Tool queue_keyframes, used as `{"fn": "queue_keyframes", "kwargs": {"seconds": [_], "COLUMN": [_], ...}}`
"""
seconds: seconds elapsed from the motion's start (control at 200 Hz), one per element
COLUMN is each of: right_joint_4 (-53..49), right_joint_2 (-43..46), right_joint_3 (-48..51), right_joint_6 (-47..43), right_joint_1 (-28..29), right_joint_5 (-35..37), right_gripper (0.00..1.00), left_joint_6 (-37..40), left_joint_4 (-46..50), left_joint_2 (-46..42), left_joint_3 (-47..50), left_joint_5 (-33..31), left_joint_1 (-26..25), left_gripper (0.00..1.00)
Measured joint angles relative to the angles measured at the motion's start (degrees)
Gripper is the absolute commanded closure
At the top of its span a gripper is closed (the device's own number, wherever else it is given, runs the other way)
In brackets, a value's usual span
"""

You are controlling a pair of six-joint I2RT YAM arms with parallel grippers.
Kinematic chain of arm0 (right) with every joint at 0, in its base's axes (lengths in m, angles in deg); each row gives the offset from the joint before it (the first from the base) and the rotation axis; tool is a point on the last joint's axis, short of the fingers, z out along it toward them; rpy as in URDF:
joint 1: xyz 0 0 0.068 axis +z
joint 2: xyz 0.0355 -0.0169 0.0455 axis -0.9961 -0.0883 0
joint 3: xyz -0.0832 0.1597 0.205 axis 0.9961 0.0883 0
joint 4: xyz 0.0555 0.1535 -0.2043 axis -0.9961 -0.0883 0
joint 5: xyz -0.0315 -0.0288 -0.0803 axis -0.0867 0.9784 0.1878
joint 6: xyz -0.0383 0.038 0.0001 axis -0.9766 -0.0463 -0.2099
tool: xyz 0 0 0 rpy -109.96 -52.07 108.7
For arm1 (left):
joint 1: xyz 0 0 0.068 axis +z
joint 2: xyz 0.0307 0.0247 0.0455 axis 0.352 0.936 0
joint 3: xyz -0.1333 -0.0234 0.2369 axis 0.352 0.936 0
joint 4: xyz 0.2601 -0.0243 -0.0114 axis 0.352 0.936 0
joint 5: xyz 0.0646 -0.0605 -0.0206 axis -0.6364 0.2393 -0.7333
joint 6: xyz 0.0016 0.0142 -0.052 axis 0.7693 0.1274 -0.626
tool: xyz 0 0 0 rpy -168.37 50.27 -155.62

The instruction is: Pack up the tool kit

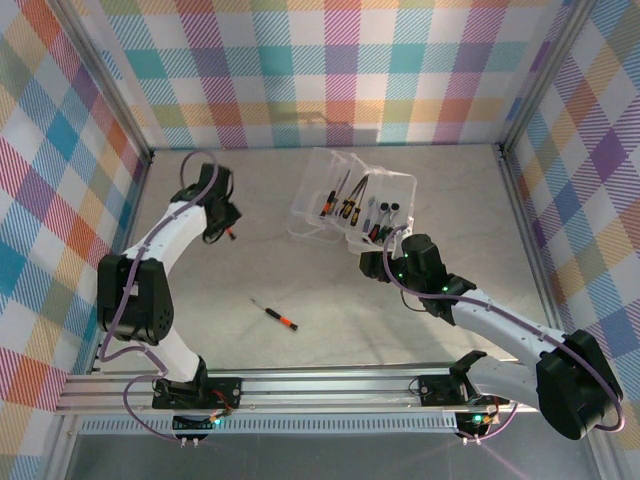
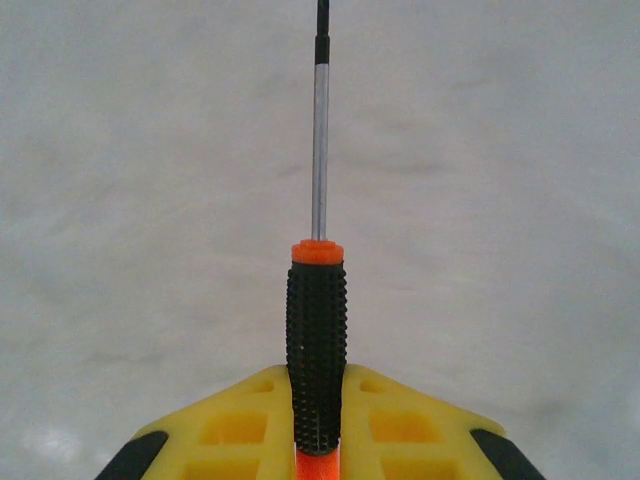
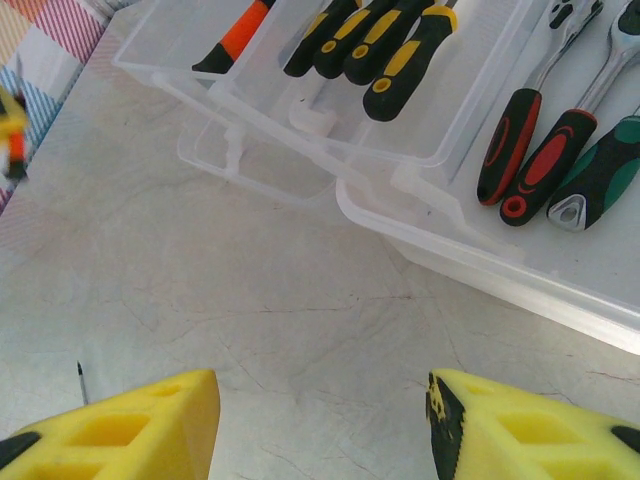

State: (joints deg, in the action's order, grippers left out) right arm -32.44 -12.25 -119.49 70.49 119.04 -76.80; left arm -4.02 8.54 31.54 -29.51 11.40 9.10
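Left gripper (image 2: 317,405) at far left, clamped on a screwdriver (image 2: 317,310) by its black knurled handle, shaft pointing away; right gripper (image 3: 320,420) jaws apart, empty, just on the near side of the clear box (image 3: 480,265); box slightly right of centre, lid open, tools (image 3: 360,40) inside; loose screwdriver (image 1: 274,316) on the table (image 1: 340,300), near centre

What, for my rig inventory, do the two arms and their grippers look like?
Both the left arm and right arm have white links, black joint housings and a purple cable looped alongside. The left gripper and right gripper have yellow fingers with moulded pockets and black trim.
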Motion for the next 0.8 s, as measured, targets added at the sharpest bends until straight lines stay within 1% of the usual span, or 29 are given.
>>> {"fn": "queue_keyframes", "kwargs": {"seconds": [0.095, 0.21, 0.385, 0.45, 0.55, 0.8], "right_joint_4": [-0.02, -0.04, -0.2, -0.24, -0.37, -0.48], "right_joint_2": [0.0, 0.0, 0.52, 0.94, 1.38, 1.86], "right_joint_3": [0.0, 0.0, 0.0, 0.0, 0.0, 0.0], "right_joint_6": [-0.02, -0.02, -0.02, -0.04, -0.04, -0.07], "right_joint_1": [0.0, 0.0, 0.0, 0.0, 0.0, 0.0], "right_joint_5": [0.55, 1.18, 1.99, 2.16, 2.36, 2.8], "right_gripper": [0.43, 0.43, 0.43, 0.43, 0.43, 0.43], "left_joint_6": [5.25, 12.72, 21.75, 23.89, 25.62, 26.45], "left_joint_4": [1.92, 3.78, 8.85, 10.84, 13.49, 15.85], "left_joint_2": [2.51, 8.39, 19.71, 23.71, 28.0, 30.82], "left_joint_3": [-11.67, -25.22, -39.71, -43.45, -46.69, -47.6], "left_joint_5": [-0.96, -1.38, -0.79, -0.24, 0.44, 1.64], "left_joint_1": [-6.82, -14.64, -22.51, -24.24, -25.44, -25.53], "left_gripper": [0.85, 0.86, 0.86, 0.86, 0.86, 0.86]}}
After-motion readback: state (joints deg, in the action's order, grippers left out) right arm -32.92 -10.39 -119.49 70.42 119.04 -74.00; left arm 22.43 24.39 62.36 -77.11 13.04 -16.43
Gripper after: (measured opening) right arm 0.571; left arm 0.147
